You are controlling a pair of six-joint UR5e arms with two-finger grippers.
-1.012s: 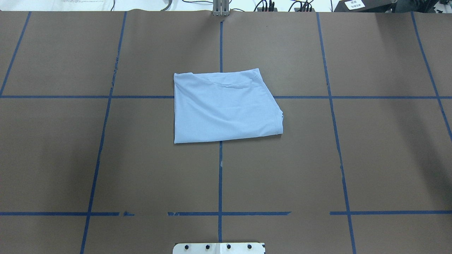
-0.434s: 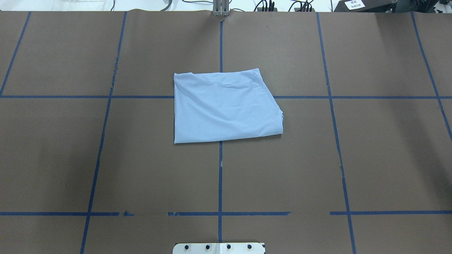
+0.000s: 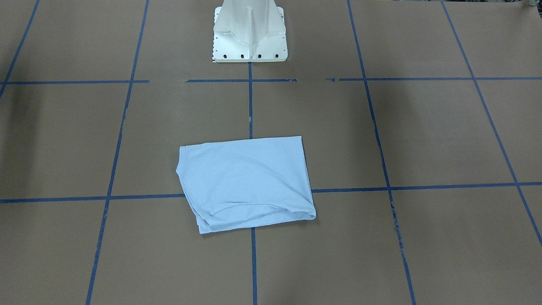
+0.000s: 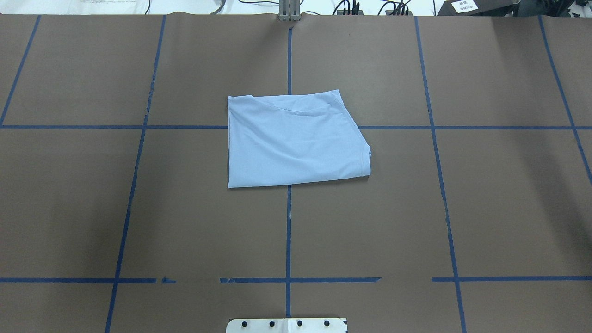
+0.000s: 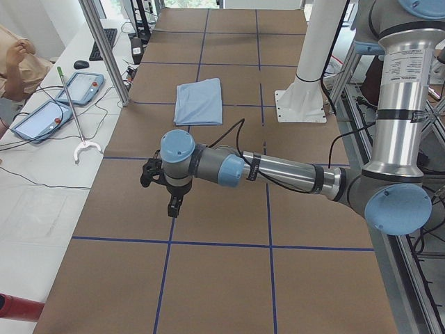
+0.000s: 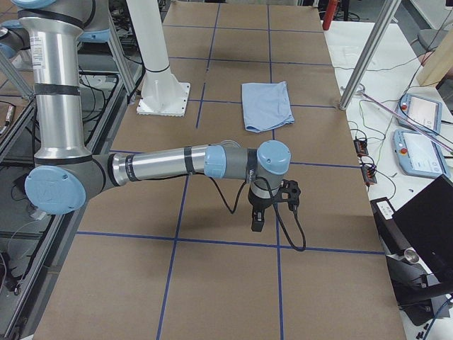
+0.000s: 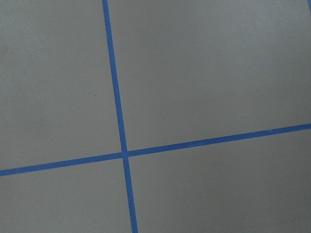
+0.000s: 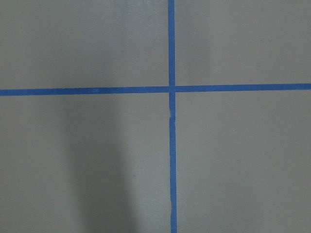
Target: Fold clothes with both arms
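At the middle of the brown paper-covered counter (image 4: 508, 208), the folded pale blue T-shirt (image 4: 296, 138) lies just as a second ago, across blue tape lines (image 4: 288, 231). The black left tool (image 5: 174, 206) and right tool (image 6: 257, 221) hang, seemingly toward opposite ends, well apart from it; both are wide open.

Even, diffuse light from above; focus is sharp. Soft, broad shadows dim the table (image 4: 485, 208) at the overhead view's left and right. The shirt (image 4: 291, 138) casts a thin shadow along its lower edge. Wrist views are slightly grainy.
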